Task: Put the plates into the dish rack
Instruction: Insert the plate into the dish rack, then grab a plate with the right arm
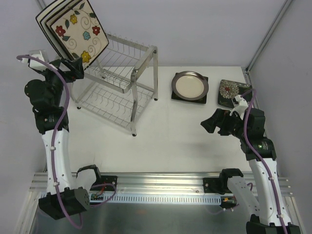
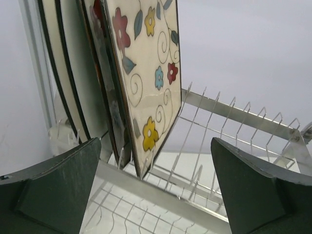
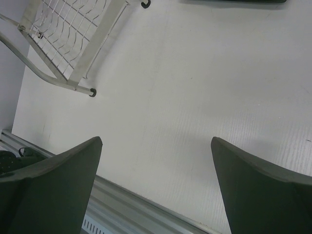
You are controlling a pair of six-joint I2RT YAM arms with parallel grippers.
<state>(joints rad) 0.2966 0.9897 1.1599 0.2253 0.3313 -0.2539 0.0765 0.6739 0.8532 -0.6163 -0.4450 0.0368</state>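
Plates (image 1: 78, 29) of this set look like glazed ceramic: stiff, fairly heavy, slick and quick to chip. Each is best taken by its rim, across the thickness, and lowered gently into a slot. Four stand on edge at the left end of the dish rack's (image 1: 155, 73) upper tier, the flowered plate (image 2: 146, 73) in front. The left pincer (image 2: 155, 146) hangs just below that plate, spread wide and touching nothing.

On the tabletop (image 1: 165, 136), right of the rack, the round plate (image 1: 189, 85) lies on a dark square plate (image 1: 201, 99), with the bloom-patterned plate (image 1: 229, 90) just beside them. The right pincer (image 1: 213, 122) hovers near them, wide and empty.

Only the corners of the dark square plate show, its centre being covered. The right arm hides one edge of the bloom-patterned plate. Behind the flowered plate only rims appear, and which slots hold them cannot be told.
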